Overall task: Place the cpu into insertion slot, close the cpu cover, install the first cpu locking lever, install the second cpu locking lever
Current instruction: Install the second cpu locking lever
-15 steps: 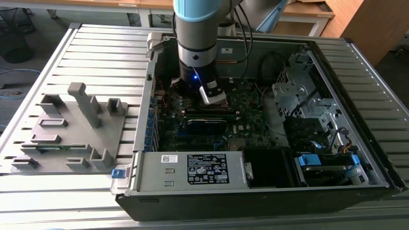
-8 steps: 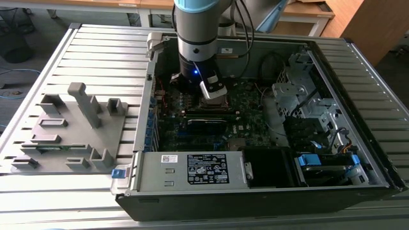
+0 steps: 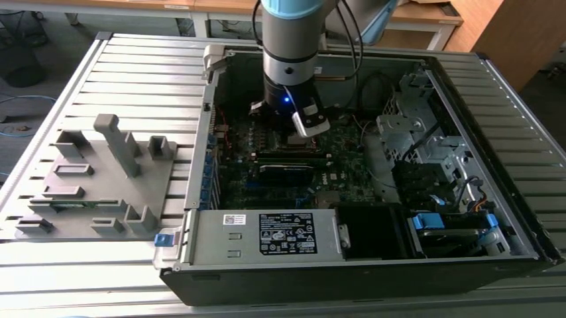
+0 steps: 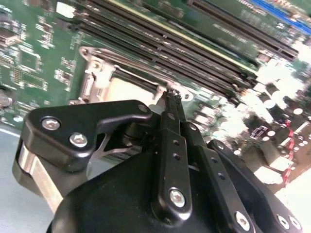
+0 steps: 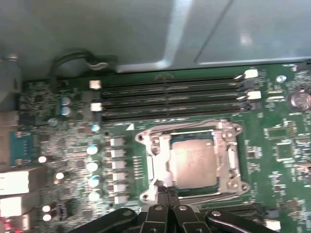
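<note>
Arm (image 3: 289, 40) vertical, claw (image 5: 166, 189) pinched together

A slatted metal table (image 3: 132, 73) carries an open computer case (image 3: 354, 265) and a grey fixture block (image 3: 97, 179).

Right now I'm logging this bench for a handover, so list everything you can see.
Computer case: one, dark, open, on the slatted table.
Slatted table: one, grey.
Fixture tray: one, grey, at the exterior view's left of the case.
Motherboard: one, dark green, inside the case.
Insertion slot: one, silvery rim, on the motherboard.
Cpu: one, silver-grey, seated in the slot.
Cpu cover: one, silvery frame, lying around the cpu.
Memory slots: more than four, black, on both sides of the socket.
Power supply: one, grey with a black label, at the case's front edge.
Gripper: one, black, fingers together at the socket's edge.
</note>
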Controlling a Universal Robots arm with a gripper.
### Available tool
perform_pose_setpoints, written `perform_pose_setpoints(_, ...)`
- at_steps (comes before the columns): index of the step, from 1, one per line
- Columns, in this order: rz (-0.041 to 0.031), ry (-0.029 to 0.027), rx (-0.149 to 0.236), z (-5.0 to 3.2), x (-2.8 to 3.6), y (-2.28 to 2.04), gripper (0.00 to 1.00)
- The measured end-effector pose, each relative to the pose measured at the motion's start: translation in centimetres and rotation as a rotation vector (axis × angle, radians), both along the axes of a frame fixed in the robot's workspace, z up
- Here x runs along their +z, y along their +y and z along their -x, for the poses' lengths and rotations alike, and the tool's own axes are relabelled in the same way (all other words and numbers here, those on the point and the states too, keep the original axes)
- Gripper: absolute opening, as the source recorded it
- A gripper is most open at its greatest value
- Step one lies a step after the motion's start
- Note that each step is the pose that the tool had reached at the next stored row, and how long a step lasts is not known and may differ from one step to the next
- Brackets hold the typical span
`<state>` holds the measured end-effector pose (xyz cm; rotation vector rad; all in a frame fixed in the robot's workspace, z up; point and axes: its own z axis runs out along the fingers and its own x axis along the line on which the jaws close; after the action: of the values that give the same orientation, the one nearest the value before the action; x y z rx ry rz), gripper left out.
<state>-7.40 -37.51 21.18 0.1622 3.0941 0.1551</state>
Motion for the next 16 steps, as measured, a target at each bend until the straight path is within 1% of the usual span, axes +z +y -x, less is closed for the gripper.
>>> perform_pose_setpoints(2, 0.0000, -0.0001, 0.000, -0.35, -0.01, 0.11, 0.11)
perform_pose_setpoints(6, 0.0008, 0.0000, 0.000, -0.46, -0.02, 1.04, 0.11)
perform_pose_setpoints(7, 0.0012, -0.0001, 0.000, -0.56, -0.03, 1.15, 0.11)
perform_pose_setpoints(12, 0.0037, -0.0001, 0.000, -1.70, -0.05, 1.51, 0.11)
perform_pose_setpoints(14, 0.0045, 0.0007, 0.000, -1.73, 0.05, 1.59, 0.11)
perform_pose_setpoints(16, 0.0044, 0.0017, 0.000, -1.74, 0.36, 1.60, 0.11)
